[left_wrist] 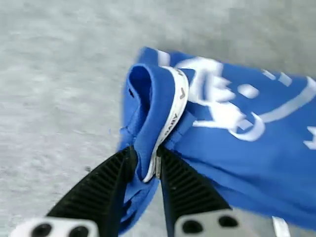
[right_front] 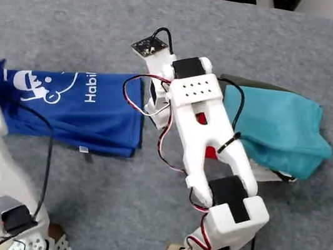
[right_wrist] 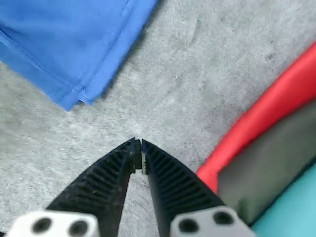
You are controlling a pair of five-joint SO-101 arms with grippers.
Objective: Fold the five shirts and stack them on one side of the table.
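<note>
L gripper pinches the collar of the blue shirt, spread print-up on the left of the grey table. R gripper, fingers pressed together on nothing, hangs over bare tabletop btwn that shirt and the stack at right: teal shirt on top, red shirt and dark shirt showing beneath

White plastic arms w/ blk servos, red/white/blk cables, ribbed blk fingers.
</note>
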